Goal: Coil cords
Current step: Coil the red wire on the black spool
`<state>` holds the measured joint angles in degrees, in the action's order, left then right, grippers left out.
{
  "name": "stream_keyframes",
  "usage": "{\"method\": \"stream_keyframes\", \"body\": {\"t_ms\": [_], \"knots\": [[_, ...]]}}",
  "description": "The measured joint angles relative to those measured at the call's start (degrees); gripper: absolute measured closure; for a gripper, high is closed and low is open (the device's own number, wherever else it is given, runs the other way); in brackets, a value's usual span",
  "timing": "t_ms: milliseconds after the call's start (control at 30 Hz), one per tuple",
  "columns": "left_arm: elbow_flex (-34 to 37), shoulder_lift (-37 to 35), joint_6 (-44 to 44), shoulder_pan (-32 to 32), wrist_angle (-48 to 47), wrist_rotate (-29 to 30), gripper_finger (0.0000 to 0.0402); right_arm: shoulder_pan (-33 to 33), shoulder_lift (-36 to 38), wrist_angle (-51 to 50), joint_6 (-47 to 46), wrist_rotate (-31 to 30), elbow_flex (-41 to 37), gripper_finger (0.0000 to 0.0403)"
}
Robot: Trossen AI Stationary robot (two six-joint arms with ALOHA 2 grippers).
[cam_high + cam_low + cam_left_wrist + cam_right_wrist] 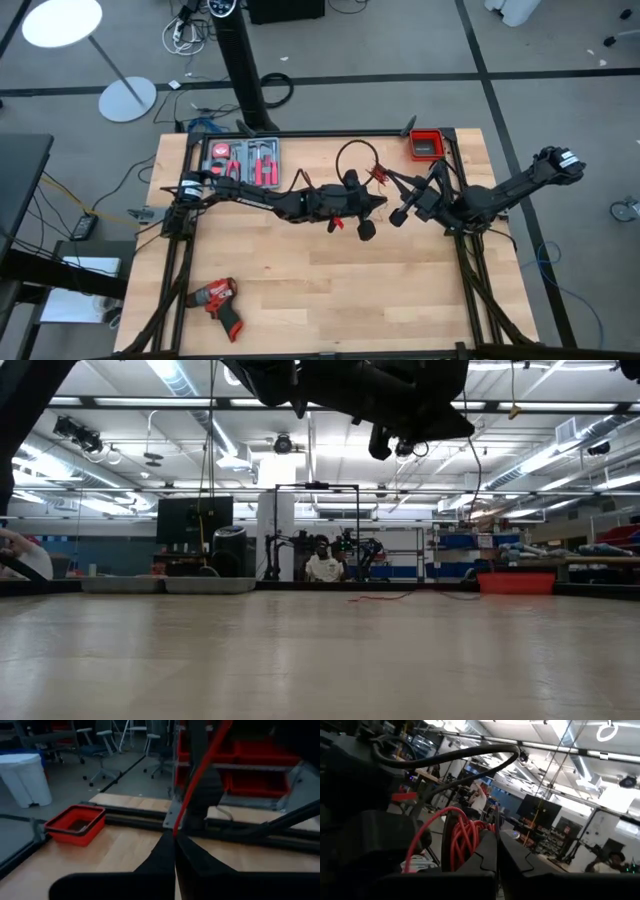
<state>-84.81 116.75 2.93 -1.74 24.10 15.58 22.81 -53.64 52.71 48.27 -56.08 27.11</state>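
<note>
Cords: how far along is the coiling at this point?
Partly done. In the right wrist view, several loops of the red wire already hang bunched at the shut right gripper, with the black cable arching above. In hand: the left gripper is shut on a straight stretch of the red wire. Left: the high view shows the red wire between the arms, not laid down as a finished coil.

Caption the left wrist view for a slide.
Left gripper shut on the red wire, red bin on the table beyond.
</note>
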Motion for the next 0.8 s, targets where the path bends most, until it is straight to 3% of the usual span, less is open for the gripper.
{"method": "stream_keyframes", "body": {"t_ms": [267, 400, 800], "knots": [[-0.1, 0.0, -1.3, 0.3, 1.1, 0.8, 0.0401, -4.0, -4.9, -0.1, 1.9, -2.2, 0.0, 0.0403], [-0.1, 0.0, -2.1, 0.0, -0.1, -1.9, 0.0401, -6.4, -7.2, 0.2, 4.2, -2.2, 0.0, 0.0403], [-0.2, 0.0, -17.3, -2.5, -7.7, -4.8, 0.0401, -8.9, -7.0, 5.3, 5.9, -1.3, 0.0, 0.0403]]}}
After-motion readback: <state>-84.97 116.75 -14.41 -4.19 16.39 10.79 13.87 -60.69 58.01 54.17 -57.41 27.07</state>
